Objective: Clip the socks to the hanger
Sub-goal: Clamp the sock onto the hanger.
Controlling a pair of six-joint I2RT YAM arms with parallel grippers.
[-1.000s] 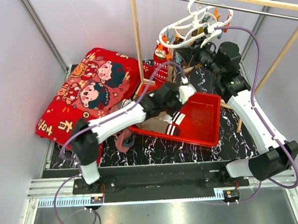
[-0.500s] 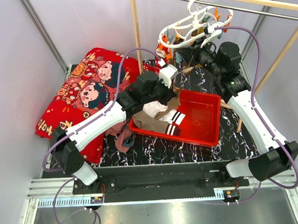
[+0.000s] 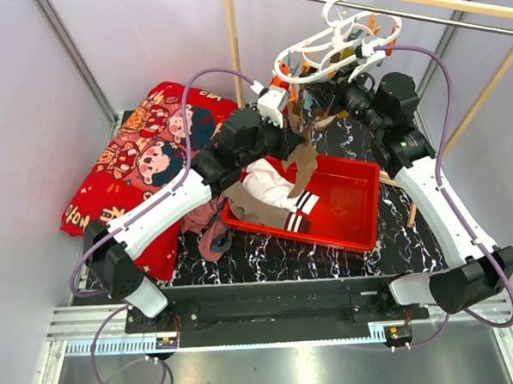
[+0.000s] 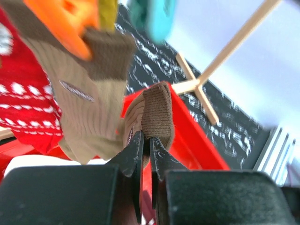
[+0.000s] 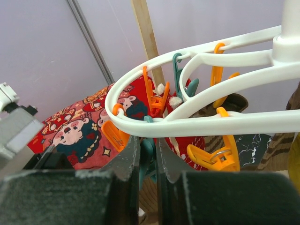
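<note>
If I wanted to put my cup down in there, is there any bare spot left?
The right half of the red tray, beside the socks, is bare, as is the black tabletop strip in front of it. Crowded: the left, with cushion and cloth bundle, and under the hanger.

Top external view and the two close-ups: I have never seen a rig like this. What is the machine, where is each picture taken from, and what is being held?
The machine is two robot arms, a left arm and a right arm, bolted at the table's near edge. The wide picture looks down from above and behind them. Each close-up comes from a camera on one wrist. On the black table is a red tray holding socks, beside a red cushion. The left gripper pinches a taupe sock, held up by the hanger. The right gripper is shut on a teal peg of that hanger.
</note>
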